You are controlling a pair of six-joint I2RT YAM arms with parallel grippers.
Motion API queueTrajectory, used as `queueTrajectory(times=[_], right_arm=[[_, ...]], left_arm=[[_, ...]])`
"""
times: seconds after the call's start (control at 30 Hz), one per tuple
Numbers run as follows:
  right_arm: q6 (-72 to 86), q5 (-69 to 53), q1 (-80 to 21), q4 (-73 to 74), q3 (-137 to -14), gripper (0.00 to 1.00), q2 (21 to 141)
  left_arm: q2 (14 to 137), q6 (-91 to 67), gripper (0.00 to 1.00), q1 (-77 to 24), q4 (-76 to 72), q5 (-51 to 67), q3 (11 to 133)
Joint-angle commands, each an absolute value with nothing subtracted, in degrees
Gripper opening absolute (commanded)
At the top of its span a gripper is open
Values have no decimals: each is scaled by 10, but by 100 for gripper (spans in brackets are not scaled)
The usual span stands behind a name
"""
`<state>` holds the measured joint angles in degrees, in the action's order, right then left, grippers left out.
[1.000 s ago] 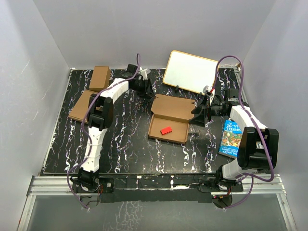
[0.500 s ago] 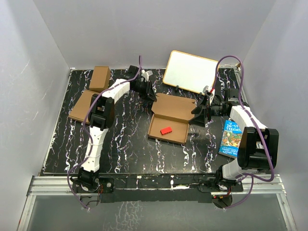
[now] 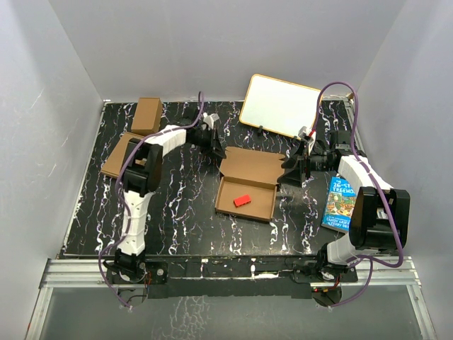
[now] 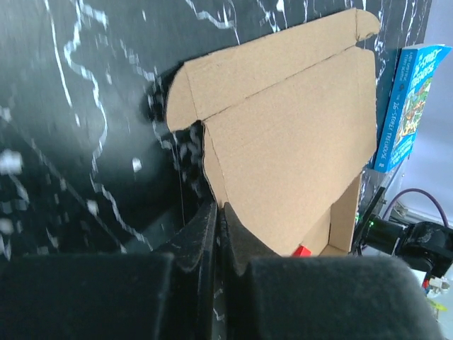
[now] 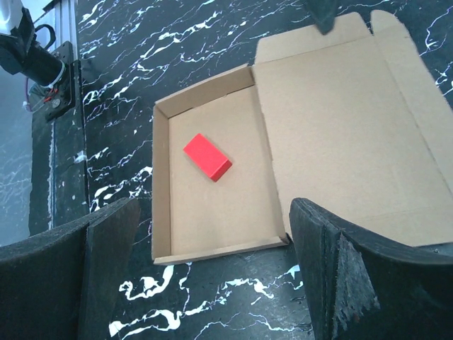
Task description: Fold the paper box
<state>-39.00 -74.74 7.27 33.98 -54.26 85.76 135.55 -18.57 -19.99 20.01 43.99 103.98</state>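
Observation:
The paper box [image 3: 248, 185] lies open in the middle of the table, with its lid [image 3: 255, 164] laid back flat and its tray [image 5: 212, 120] toward me. A red block [image 3: 243, 200] rests inside the tray. My left gripper [image 3: 217, 150] is at the lid's left edge. In the left wrist view its jaws [image 4: 221, 209] are shut, and the lid's side flap [image 4: 212, 163] runs down into the seam between them. My right gripper [image 3: 294, 173] hovers at the box's right side, jaws wide open [image 5: 212, 207] beside the lid's right edge, holding nothing.
A whiteboard [image 3: 279, 106] leans at the back right. A blue book [image 3: 341, 204] lies right of the box, under the right arm. A small brown carton [image 3: 147, 115] and a flatter brown carton [image 3: 124, 154] sit at the back left.
My left gripper shut and moved toward me onto the lid's left edge. The box shifted slightly toward the near edge. The right arm stayed put.

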Motion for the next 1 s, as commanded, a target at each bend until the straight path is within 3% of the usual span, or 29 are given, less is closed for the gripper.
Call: queueTrajectory(times=[0.0, 0.4, 0.5, 0.8, 0.97], right_arm=[[-411, -767, 75, 329, -570, 95, 841], [-383, -764, 75, 307, -564, 94, 839], [-364, -765, 78, 289, -559, 98, 838], [-156, -772, 98, 109, -505, 98, 821], [-114, -823, 103, 79, -502, 98, 841]], left_arm=[[1209, -219, 0, -197, 79, 411, 932], [980, -284, 0, -204, -166, 329, 608], [931, -281, 0, -216, -198, 303, 556], [821, -250, 0, -273, -284, 203, 422], [796, -238, 0, -316, -320, 142, 378]])
